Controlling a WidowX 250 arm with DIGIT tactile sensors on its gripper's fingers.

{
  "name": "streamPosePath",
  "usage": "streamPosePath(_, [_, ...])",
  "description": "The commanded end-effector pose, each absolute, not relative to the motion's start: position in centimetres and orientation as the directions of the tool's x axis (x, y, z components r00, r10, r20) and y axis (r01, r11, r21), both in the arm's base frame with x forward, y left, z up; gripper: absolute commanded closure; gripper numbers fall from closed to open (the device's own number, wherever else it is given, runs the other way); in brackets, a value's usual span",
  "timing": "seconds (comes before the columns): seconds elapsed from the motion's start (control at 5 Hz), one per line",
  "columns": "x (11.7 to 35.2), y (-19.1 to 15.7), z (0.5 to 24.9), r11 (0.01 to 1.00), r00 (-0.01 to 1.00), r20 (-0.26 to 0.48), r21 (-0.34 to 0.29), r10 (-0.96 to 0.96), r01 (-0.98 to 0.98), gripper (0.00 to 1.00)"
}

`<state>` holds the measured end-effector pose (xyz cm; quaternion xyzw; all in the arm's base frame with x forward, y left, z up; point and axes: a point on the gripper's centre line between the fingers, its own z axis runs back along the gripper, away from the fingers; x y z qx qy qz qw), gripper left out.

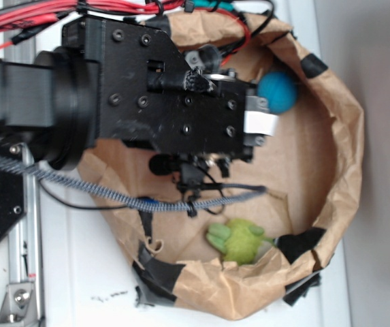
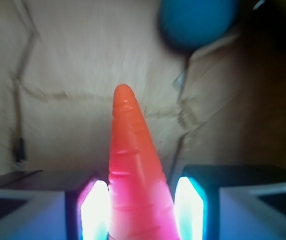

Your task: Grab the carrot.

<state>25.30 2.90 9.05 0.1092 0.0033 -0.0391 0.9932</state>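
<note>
The carrot (image 2: 135,185) stands between the two fingers (image 2: 94,212) of the gripper (image 2: 142,210), its thick end low in the frame and its point aimed up toward the middle. Both pads glow bright and sit right against its sides. Behind it lies crumpled brown paper (image 2: 68,65). A blue ball (image 2: 197,22) rests at the top edge, right of centre, well apart from the carrot's tip.

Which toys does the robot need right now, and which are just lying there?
Needed:
carrot, between the fingers of the gripper

Just lying there:
blue ball
green plush toy
Both sit in the paper bin.
</note>
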Motion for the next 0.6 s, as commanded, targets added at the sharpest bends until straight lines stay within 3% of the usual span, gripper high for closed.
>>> streamPosePath(0.0, [27.08,1.57,14.89,0.985,0.999,0.043,0.174,0.005,-0.013,1.00])
streamPosePath(0.2, [27.23,1.43,15.44,0.983,0.991,0.052,0.131,0.121,-0.127,1.00])
streamPosePath(0.4, [26.37,1.26,15.03,0.978,0.992,0.029,0.164,0.126,-0.129,1.00])
